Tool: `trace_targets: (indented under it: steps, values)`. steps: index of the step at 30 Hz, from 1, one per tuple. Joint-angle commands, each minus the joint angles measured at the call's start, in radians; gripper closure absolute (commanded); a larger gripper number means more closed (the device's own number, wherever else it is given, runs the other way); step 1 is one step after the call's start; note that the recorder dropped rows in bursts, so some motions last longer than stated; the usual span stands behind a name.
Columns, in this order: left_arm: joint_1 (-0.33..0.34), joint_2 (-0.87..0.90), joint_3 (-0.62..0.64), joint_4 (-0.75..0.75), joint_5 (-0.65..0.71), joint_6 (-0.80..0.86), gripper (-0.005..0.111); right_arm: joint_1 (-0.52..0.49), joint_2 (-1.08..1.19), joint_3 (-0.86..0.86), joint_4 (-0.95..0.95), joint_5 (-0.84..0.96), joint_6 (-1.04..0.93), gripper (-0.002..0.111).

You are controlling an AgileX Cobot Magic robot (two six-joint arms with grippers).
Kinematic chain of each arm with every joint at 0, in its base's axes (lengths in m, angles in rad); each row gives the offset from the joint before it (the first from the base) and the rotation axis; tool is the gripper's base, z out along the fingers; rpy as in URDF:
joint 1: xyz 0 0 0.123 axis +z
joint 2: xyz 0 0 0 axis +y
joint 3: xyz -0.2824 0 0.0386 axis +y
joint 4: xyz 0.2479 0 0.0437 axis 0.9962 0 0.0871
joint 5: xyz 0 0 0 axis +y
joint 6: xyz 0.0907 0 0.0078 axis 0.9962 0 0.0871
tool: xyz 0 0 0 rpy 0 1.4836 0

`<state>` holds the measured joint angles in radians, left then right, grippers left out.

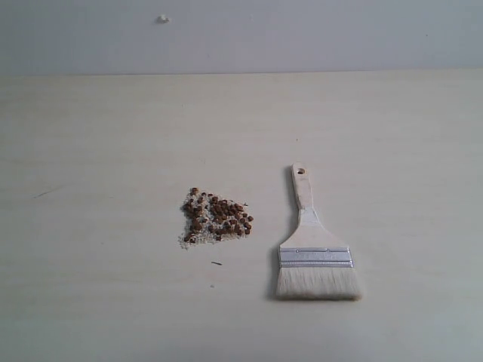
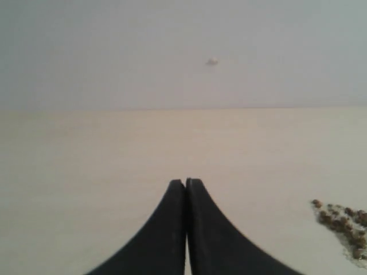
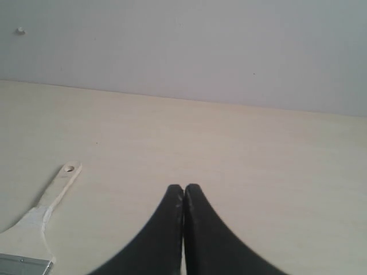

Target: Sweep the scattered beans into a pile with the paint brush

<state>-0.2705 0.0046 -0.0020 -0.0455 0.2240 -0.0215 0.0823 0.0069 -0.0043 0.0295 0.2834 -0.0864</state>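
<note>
- Pale wood-grain tabletop (image 1: 90,136) fills the scene and carries all task items.
- The beans (image 1: 215,216) lie near the middle of the table in one compact, roughly triangular cluster, mixed with fine whitish crumbs (image 1: 186,240) that are densest along its left and near edges.
- One small dark fragment (image 1: 216,263) lies apart from the cluster, on its near side.
- The paint brush (image 1: 313,253) lies flat to the right of the beans, close to them but not touching. Its bristles face the near edge of the table, and its handle, with the hole at the end, points toward the wall.
- The left gripper (image 2: 185,189) is above bare table, with the bean cluster off to one side. Its black jaws are pressed together with nothing between them.
- The right gripper (image 3: 183,192) is above bare table beside the brush handle, without contact. Its jaws are likewise closed together and empty.
- A plain grey wall (image 1: 302,30) stands behind the table and bears one small white speck (image 1: 163,19).
</note>
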Motion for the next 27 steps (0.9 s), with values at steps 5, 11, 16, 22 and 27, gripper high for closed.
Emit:
trace_targets:
  steps: [5, 11, 16, 22, 27]
  values:
    - [0.084, -0.005, 0.002, 0.191, 0.135, -0.144, 0.107, 0.0, -0.007, 0.004, -0.002, -0.002, 0.005, 0.108]
    - [0.084, -0.005, 0.002, 0.224, 0.135, -0.144, 0.107, 0.0, -0.007, 0.004, -0.002, -0.002, 0.005, 0.108]
    - [0.084, -0.005, 0.002, 0.222, 0.135, -0.144, 0.107, 0.0, -0.007, 0.004, -0.002, -0.002, 0.005, 0.108]
    - [0.084, -0.005, 0.002, 0.222, 0.135, -0.144, 0.107, 0.0, -0.007, 0.004, -0.002, -0.002, 0.005, 0.108]
    - [0.084, -0.005, 0.002, 0.222, 0.135, -0.144, 0.107, 0.0, -0.007, 0.004, -0.002, -0.002, 0.005, 0.108]
